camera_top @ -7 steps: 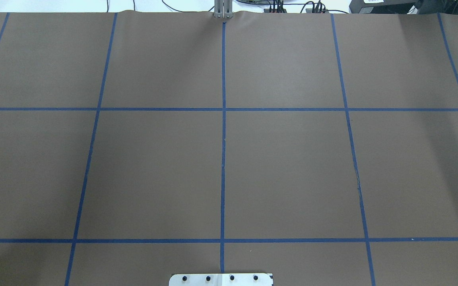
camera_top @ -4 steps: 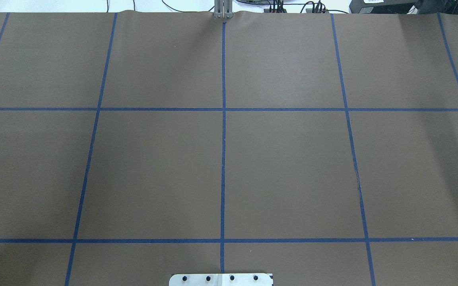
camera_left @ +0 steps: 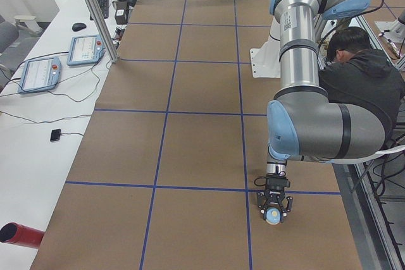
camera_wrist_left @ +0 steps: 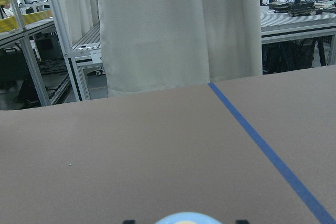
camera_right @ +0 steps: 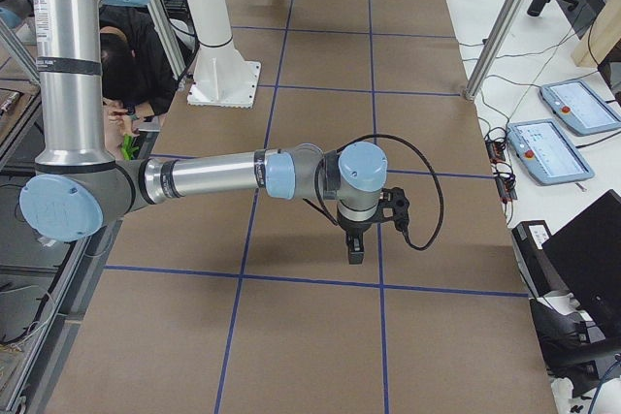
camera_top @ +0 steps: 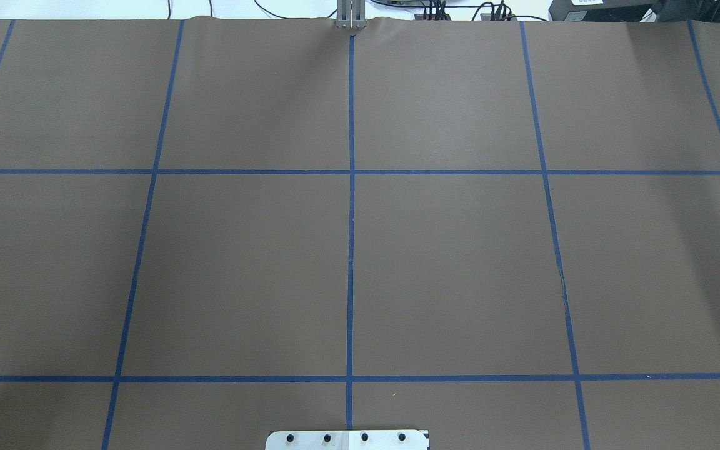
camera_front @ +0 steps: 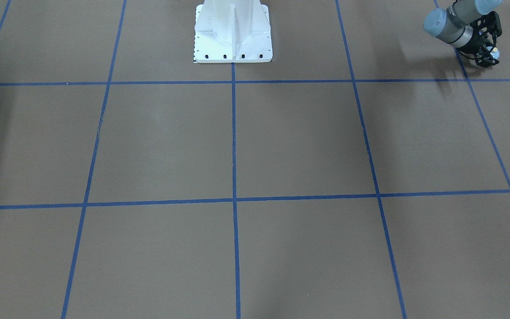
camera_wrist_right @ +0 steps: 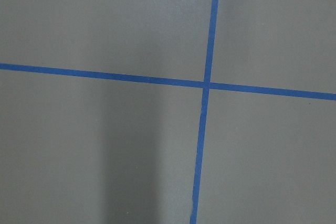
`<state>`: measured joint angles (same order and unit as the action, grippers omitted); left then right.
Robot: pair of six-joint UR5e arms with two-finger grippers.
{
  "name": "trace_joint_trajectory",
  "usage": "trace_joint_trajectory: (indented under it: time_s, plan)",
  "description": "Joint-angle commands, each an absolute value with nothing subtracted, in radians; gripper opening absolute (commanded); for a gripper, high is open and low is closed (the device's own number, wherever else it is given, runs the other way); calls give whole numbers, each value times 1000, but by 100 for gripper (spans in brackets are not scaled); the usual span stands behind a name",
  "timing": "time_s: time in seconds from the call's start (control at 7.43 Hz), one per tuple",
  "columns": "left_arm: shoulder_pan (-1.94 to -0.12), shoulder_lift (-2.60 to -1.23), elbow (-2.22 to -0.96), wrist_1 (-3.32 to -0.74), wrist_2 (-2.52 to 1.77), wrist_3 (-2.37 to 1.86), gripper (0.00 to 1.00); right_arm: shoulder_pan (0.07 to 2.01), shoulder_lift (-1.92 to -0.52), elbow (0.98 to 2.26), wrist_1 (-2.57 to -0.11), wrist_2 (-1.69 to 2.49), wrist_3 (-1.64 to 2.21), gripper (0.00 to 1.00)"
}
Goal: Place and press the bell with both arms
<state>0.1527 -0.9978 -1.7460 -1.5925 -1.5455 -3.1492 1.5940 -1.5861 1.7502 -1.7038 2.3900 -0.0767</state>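
Near the lower right of the exterior left view, the left gripper (camera_left: 274, 213) is seen low over the table (camera_left: 190, 143), clenched on the bell (camera_left: 273, 217), whose light-blue dome shows between the black fingers. Whether the bell touches the table cannot be told. By the left wrist camera only the top of that dome is caught (at the very bottom edge), with a blue tape line (camera_wrist_left: 262, 145) running off to the lower right. In the front-facing view the grasp is pushed into the upper right corner, small and partly hidden.

The right gripper (camera_right: 355, 247) is shown by the exterior right view alone, pointed down at mid-frame near a crossing of tape; whether it is clenched or released cannot be told. Only crossed tape on brown table is given by the right wrist camera. The overhead view takes in the taped grid and the pedestal plate (camera_top: 347, 439) at the bottom edge.
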Motion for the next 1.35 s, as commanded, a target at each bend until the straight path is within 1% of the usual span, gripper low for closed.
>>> trace_joint_trajectory:
  time_s: [0.0,0.13,0.27,0.4,0.54,0.67,0.81,1.08,1.21]
  plan:
    - [152,-955,-1767,-1591,-1589,-3148,0,1595,-1586,1747,-1707,2390,-77,100]
    - [152,-921,-1778,-1585,-1595,-3146,0,1595,-1588,1747,-1707,2391,-77,100]
    - [150,-870,-1840,-1560,-1597,-3133,0,1594,-1592,1749,-1707,2391,-77,100]
    - [147,-803,-1952,-1527,-1603,-3072,0,1594,-1594,1749,-1709,2391,-77,100]
    - [135,-784,-2030,-1447,-1620,-2991,0,1594,-1594,1749,-1709,2393,-77,100]
    - [92,-804,-2054,-1387,-1644,-2914,0,1594,-1594,1747,-1710,2395,-77,100]
    - [27,-839,-2063,-1381,-1661,-2816,0,1594,-1594,1744,-1709,2395,-77,100]
    - [-82,-859,-2075,-1371,-1604,-2600,0,1594,-1601,1743,-1710,2399,-75,100]
    - [-209,-935,-2077,-1367,-1539,-2471,0,1594,-1605,1743,-1712,2402,-75,100]
